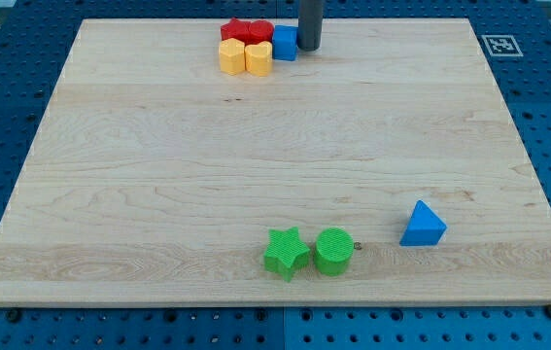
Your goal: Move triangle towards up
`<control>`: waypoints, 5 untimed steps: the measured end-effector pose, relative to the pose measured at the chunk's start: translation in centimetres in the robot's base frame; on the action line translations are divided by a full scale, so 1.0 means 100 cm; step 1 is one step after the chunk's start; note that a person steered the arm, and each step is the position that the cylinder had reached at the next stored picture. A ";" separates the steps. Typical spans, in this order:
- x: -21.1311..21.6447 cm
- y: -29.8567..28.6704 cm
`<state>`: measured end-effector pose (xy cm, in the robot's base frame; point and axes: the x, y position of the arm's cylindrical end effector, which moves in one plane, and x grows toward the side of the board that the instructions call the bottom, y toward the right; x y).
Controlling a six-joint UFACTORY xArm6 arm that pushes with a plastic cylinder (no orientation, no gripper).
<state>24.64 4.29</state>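
Note:
A blue triangle block (422, 226) lies near the view's bottom right of the wooden board (158, 175). My tip (309, 48) is at the view's top centre, far from the triangle, right beside a blue cube (284, 43) on its right side. The dark rod rises out of the top of the view.
A cluster at the view's top holds a red star (234, 30), a red block (260, 31), a yellow hexagon (232, 56) and a yellow heart (258, 57), next to the blue cube. A green star (286, 252) and a green cylinder (333, 251) sit at the bottom centre.

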 end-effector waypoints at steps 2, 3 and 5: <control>0.024 0.092; 0.087 0.149; 0.253 0.203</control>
<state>49.94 24.64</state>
